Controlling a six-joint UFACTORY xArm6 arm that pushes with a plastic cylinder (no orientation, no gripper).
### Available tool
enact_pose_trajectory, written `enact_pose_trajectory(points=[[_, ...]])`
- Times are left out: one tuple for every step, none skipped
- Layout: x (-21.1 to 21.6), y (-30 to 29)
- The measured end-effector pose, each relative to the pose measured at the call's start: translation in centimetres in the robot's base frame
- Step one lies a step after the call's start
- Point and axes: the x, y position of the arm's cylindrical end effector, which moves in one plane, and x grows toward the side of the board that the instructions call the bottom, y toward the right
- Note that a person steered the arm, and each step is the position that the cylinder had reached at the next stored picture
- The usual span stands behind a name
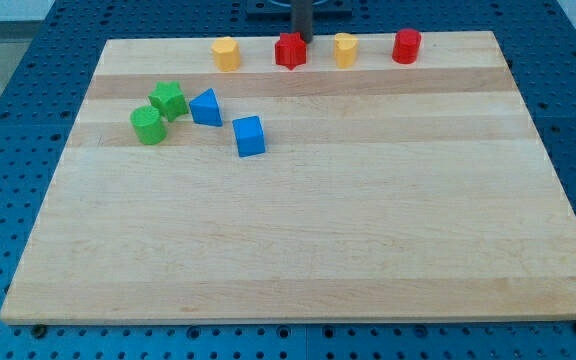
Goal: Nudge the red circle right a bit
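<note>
Two blocks off to my tool's point(303, 39) right sits the red circle point(406, 46). The tool's just a bare rod holding nothing, touching the red star point(289, 50); a straight sweep could drag the yellow block point(345, 49) along.

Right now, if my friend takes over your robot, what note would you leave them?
My tip sits at the view's top edge, just right of the red star, apparently touching it.
The red circle stands at the top right, past the yellow block, which lies between it and my tip.
Nothing suggests the circle has been nudged yet.
Left to do: get to the circle's left side and push it slightly toward the view's right.
</note>
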Motion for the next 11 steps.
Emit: enact_pose_trajectory(points=[[0.0,3.0],[0.0,6.7],[-0.1,9.3],[-0.1,11.0],[-0.1,12.8],[0.0,12.8],[0.1,12.8],[0.4,13.1],[0.5,15.1],[0.5,16.6],[0.5,18.0]])
